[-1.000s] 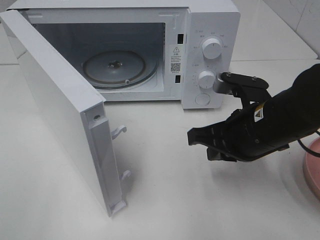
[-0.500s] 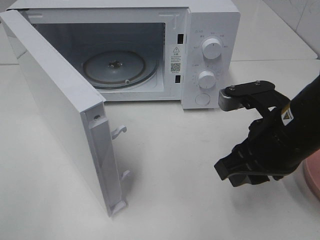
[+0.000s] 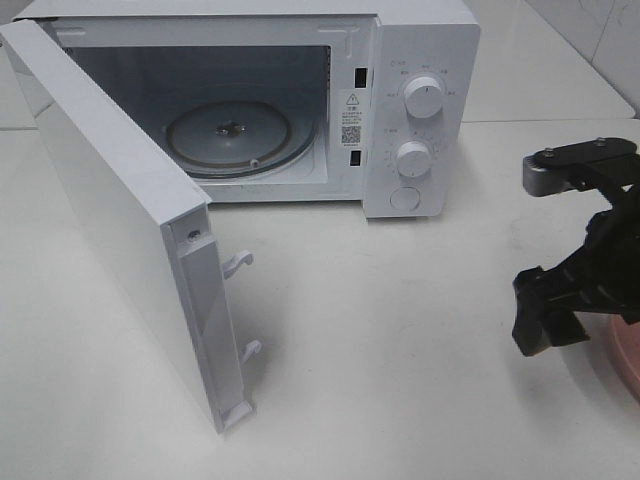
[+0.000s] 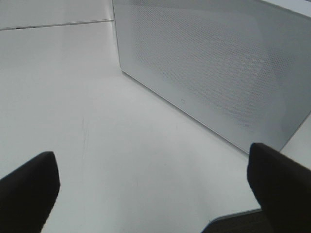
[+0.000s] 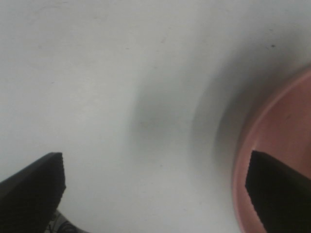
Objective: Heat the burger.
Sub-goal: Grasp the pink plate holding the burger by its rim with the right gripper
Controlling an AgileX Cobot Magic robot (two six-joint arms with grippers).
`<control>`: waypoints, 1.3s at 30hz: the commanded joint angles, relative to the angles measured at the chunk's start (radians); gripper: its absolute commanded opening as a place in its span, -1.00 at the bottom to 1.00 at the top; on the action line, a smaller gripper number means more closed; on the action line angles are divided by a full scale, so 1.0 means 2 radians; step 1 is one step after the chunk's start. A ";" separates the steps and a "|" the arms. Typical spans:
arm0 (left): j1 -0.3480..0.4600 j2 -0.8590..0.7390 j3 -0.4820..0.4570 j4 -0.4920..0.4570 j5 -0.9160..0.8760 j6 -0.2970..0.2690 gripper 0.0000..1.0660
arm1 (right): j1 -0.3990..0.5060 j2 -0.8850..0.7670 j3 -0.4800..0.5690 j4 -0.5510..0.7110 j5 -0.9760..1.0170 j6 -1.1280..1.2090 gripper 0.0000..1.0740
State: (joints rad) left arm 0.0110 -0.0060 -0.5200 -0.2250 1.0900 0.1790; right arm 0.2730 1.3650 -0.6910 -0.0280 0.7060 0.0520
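Observation:
The burger is out of view in every frame. The white microwave [image 3: 420,60] stands at the back with its door [image 3: 110,210] swung wide open and a bare glass turntable [image 3: 230,135] inside. My right gripper [image 3: 545,315] hangs low over the table at the right edge, beside the pink plate [image 3: 625,355]. In the right wrist view the right gripper [image 5: 155,167] is open with only table between its fingers, the pink plate's rim [image 5: 277,145] by one finger. My left gripper [image 4: 153,162] is open and empty, facing the outer meshed face of the door [image 4: 218,63].
The open door juts far out toward the front left of the white table [image 3: 380,330]. Two knobs [image 3: 422,98] and a round button sit on the microwave's control panel. The left arm does not show in the exterior view.
My right gripper has swung from in front of the control panel to the right, over by the pink plate, and its jaws have gone from shut to open. The left gripper has stayed still.

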 commanded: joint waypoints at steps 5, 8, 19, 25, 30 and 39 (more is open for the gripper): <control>-0.002 -0.009 0.001 -0.003 -0.007 -0.001 0.83 | -0.068 0.012 -0.002 -0.032 0.000 0.014 0.83; -0.002 -0.009 0.001 -0.003 -0.007 -0.001 0.83 | -0.079 0.029 -0.002 -0.039 -0.004 0.021 0.82; -0.002 -0.009 0.001 -0.003 -0.007 -0.001 0.83 | -0.084 0.114 -0.002 -0.084 -0.051 0.060 0.79; -0.002 -0.009 0.001 -0.003 -0.007 -0.001 0.83 | -0.084 0.151 -0.002 -0.085 -0.070 0.062 0.77; -0.002 -0.009 0.001 -0.003 -0.007 -0.001 0.83 | -0.107 0.168 -0.002 -0.080 -0.080 0.062 0.75; -0.002 -0.009 0.001 -0.003 -0.007 -0.001 0.83 | -0.113 0.195 -0.002 -0.074 -0.100 0.059 0.68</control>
State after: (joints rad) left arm 0.0110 -0.0060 -0.5200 -0.2250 1.0900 0.1790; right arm 0.0510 1.7420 -0.6960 -0.1730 0.5110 0.1700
